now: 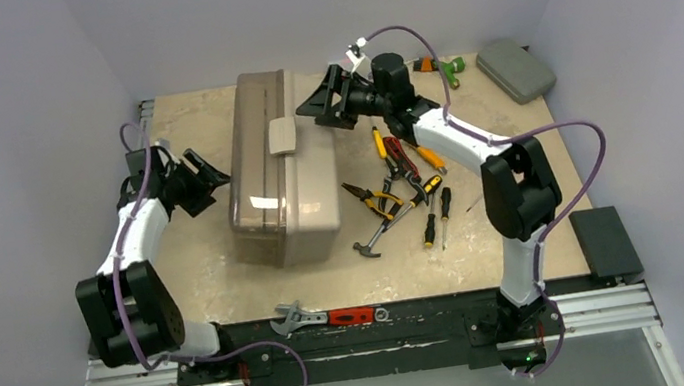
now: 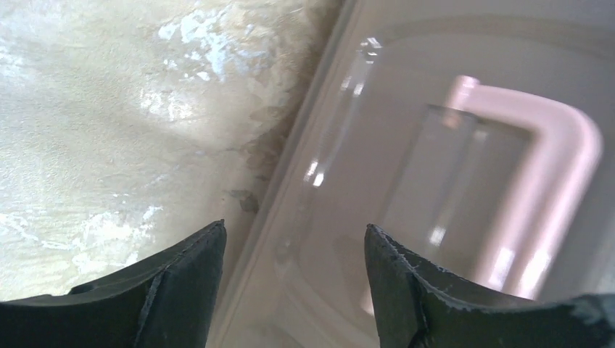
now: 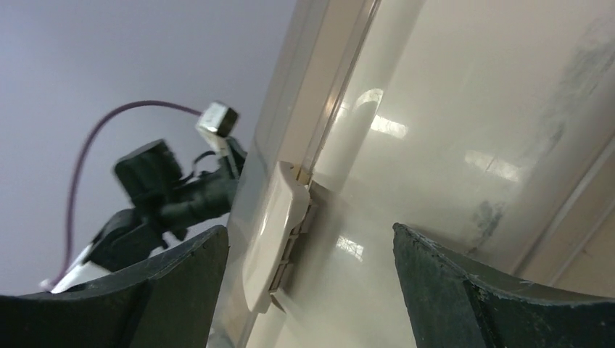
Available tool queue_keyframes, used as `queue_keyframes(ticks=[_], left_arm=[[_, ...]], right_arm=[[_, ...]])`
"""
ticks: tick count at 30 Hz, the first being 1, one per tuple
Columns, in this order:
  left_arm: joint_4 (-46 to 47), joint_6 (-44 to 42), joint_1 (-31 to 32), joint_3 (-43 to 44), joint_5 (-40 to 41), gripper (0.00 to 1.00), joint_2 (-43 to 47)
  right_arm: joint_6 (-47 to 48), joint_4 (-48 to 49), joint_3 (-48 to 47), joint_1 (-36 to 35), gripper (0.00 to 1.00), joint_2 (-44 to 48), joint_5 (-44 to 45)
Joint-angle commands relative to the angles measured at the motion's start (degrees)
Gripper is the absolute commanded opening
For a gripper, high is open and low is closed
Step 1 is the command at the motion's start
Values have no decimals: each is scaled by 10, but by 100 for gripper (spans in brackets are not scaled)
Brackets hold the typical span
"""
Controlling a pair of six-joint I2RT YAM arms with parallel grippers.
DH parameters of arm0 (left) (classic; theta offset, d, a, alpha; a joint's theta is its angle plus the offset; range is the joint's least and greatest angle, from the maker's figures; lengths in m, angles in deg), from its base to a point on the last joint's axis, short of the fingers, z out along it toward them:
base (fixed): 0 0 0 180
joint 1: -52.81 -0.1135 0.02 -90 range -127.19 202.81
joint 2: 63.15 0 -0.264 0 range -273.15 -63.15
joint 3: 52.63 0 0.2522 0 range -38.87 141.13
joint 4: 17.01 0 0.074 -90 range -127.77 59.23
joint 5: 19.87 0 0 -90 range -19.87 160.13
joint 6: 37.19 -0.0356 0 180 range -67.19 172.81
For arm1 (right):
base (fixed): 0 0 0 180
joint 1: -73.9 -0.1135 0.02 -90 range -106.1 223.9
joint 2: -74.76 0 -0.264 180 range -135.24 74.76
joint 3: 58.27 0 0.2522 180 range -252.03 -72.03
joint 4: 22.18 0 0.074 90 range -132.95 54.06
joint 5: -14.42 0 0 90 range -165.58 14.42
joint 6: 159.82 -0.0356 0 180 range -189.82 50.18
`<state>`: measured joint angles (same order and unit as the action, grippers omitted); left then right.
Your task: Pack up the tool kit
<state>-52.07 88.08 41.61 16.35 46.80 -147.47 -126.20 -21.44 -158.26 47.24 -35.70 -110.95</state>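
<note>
Beige tabletop (image 1: 192, 123) between pale walls. The toolbox (image 1: 277, 177), lid down, lies left of centre. Left gripper (image 1: 203, 182), jaws apart and empty, is near its left side; right gripper (image 1: 325, 100), wide and empty, faces the latch (image 1: 282, 136). Hand tools (image 1: 398, 190) lie to the right.

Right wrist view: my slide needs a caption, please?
Open black fingers frame the cream latch on the large beige plastic toolbox.

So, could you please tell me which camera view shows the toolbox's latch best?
The right wrist view: the latch sits close up, mid-frame. In the top view the latch is only a small pale tab. The left wrist view shows the lid and pink handle, no latch.
</note>
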Motion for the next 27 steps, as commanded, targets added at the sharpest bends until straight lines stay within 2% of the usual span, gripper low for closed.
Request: queue_keyframes(ticks=[1, 10, 13, 15, 17, 21, 24, 27], left_arm=[[-29, -2, -2, 26, -1, 68, 74], [-47, 0, -2, 27, -6, 70, 114], [-50, -2, -2, 28, -5, 70, 116], [-54, -5, -2, 30, -3, 70, 118], [-56, -7, -2, 33, -3, 70, 119], [-58, -9, -2, 33, -3, 70, 118], [-65, -14, -2, 35, 4, 70, 119], [-65, -15, -2, 35, 7, 70, 118]], right_arm=[[117, -187, -40, -35, 82, 20, 72], [178, -280, -116, -92, 70, 12, 132], [184, -307, -138, -96, 55, 4, 144], [186, -312, -137, -96, 47, 3, 147], [180, -300, -130, -96, 38, 2, 125], [175, -301, -115, -89, 13, 2, 133], [158, -257, -64, -70, 10, 23, 125], [118, -172, 6, -51, 23, 40, 90]])
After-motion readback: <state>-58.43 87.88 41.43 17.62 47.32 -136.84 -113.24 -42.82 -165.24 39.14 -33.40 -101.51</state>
